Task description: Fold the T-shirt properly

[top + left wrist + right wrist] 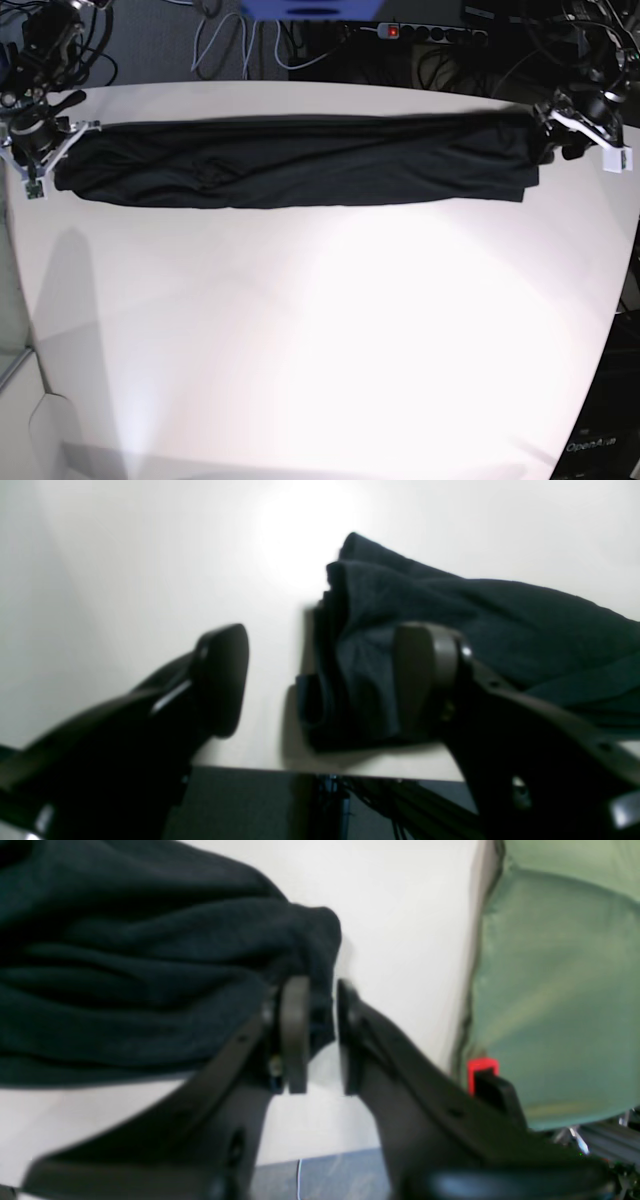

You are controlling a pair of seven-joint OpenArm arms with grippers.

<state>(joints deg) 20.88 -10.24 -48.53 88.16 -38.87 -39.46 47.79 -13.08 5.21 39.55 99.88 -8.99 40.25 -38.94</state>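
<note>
Both grippers sit at the ends of a long black T-shirt [290, 160] on the big white table [320, 340].

The shirt is bunched into a long band across the far side of the table. At one end, the right gripper [316, 1035] has nothing between its nearly closed fingers. At the other end, the left gripper [320, 680] is spread wide, one finger [425, 675] over the cloth, one beside it.

White table [300, 340], black T-shirt [300, 160] stretched long across its far side
</note>
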